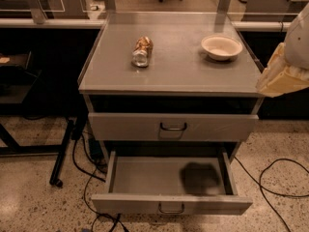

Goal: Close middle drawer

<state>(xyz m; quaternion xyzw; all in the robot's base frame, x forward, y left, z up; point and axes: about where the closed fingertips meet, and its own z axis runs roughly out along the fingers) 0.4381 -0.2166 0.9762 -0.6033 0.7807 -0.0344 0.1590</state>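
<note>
The middle drawer [125, 203] stands pulled far out, low under the taller-fronted drawer [217, 127]. It is a wide, shallow grey tray with a flat front and a small dark bar handle [171, 208] at its centre. My pincer [282, 77] hangs by the bench's [174, 69] right edge, well above that drawer. Whether it is apart or together I cannot tell.
</note>
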